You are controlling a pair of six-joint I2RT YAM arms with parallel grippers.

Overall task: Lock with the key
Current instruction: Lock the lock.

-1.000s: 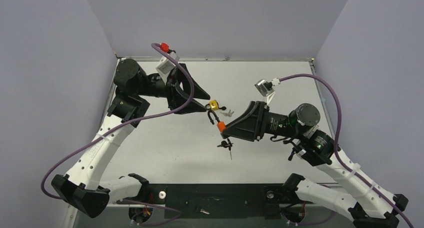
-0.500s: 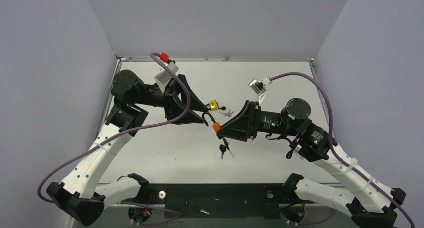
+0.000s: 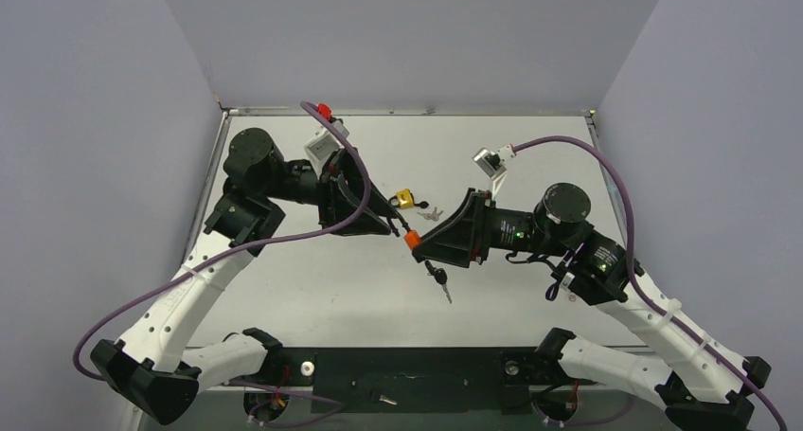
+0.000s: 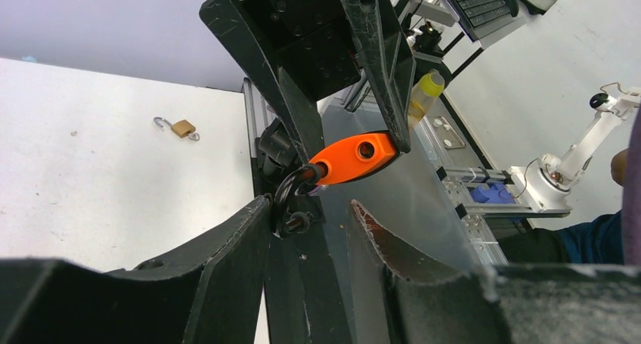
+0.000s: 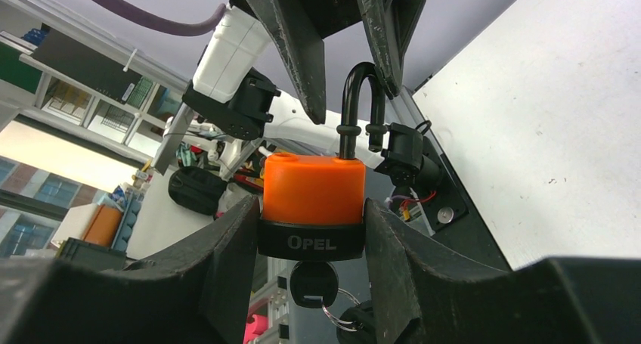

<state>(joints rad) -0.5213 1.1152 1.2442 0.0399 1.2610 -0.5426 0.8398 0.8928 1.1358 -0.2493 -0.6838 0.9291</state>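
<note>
Aloft, right pincer (image 5: 310, 208) clamped on orange padlock (image 5: 314, 179); left pincer (image 4: 308, 206) apart around shackle (image 5: 361, 70); key (image 5: 314, 282) inserted beneath

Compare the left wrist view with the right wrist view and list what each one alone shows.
Left wrist only: a brass padlock lying on the table. Right wrist only: the black-headed key and OPEL lettering at the bottom of the orange padlock. Both: that orange padlock, its body clamped in the right gripper, its black shackle raised between the open fingers of the left gripper.
</note>
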